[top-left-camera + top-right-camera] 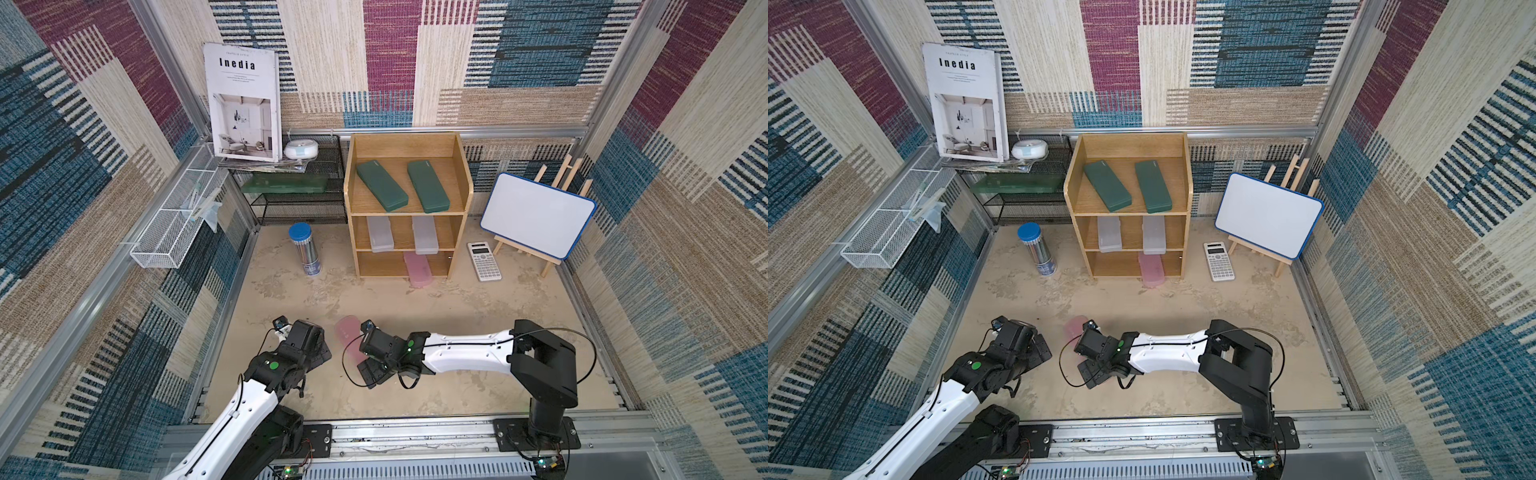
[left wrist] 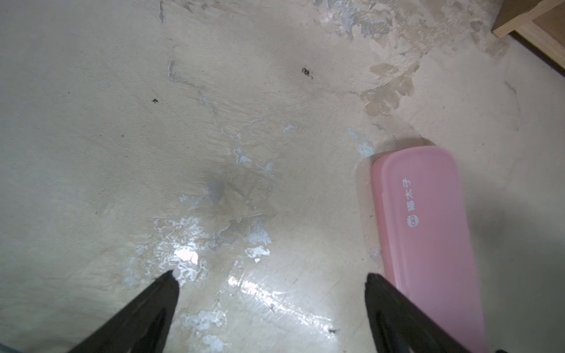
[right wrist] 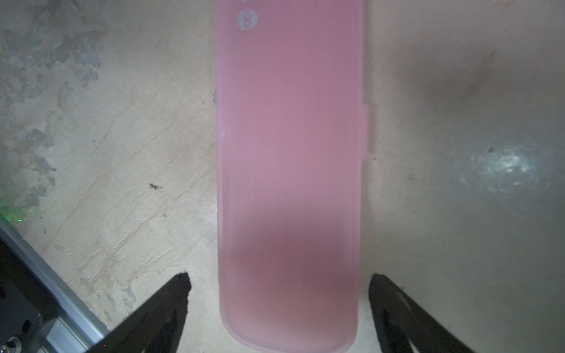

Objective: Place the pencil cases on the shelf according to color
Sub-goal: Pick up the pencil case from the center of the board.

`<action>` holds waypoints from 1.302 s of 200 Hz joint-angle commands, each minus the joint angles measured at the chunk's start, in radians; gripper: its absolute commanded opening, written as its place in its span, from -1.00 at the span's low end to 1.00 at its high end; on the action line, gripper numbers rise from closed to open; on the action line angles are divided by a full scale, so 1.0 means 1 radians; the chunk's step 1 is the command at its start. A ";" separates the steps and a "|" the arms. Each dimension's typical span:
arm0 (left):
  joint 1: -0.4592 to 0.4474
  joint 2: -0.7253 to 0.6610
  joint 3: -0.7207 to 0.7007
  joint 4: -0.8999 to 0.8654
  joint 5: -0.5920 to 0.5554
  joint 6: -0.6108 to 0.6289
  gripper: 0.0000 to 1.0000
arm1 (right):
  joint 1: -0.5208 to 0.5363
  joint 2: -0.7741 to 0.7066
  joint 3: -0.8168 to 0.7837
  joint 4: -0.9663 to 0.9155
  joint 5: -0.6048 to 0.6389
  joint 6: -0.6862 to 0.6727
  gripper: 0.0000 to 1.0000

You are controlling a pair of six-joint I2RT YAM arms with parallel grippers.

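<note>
The light-oak shelf (image 1: 348, 187) (image 1: 1070, 187) stands at the back. Two dark green pencil cases (image 1: 381, 185) (image 1: 428, 186) lie on its top tier and two frosted white ones (image 1: 380, 235) (image 1: 424, 235) on the middle tier. One pink case (image 1: 417, 269) sticks out of the bottom tier. Another pink case (image 1: 347, 332) (image 3: 289, 152) lies flat on the floor near the front. My right gripper (image 3: 278, 278) is open and straddles its near end, with both fingers apart from it. My left gripper (image 2: 270, 275) is open over bare floor, and that pink case (image 2: 428, 229) lies just outside one finger.
A calculator (image 1: 484, 261) and a whiteboard on an easel (image 1: 536, 216) stand right of the shelf. A blue-lidded pencil tube (image 1: 304, 249), a black wire rack (image 1: 299, 195) and a white wire basket (image 1: 174, 224) are to its left.
</note>
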 commanded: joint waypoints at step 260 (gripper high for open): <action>0.026 -0.048 0.023 0.040 0.052 -0.011 0.98 | -0.027 -0.174 -0.097 -0.038 0.381 0.186 0.40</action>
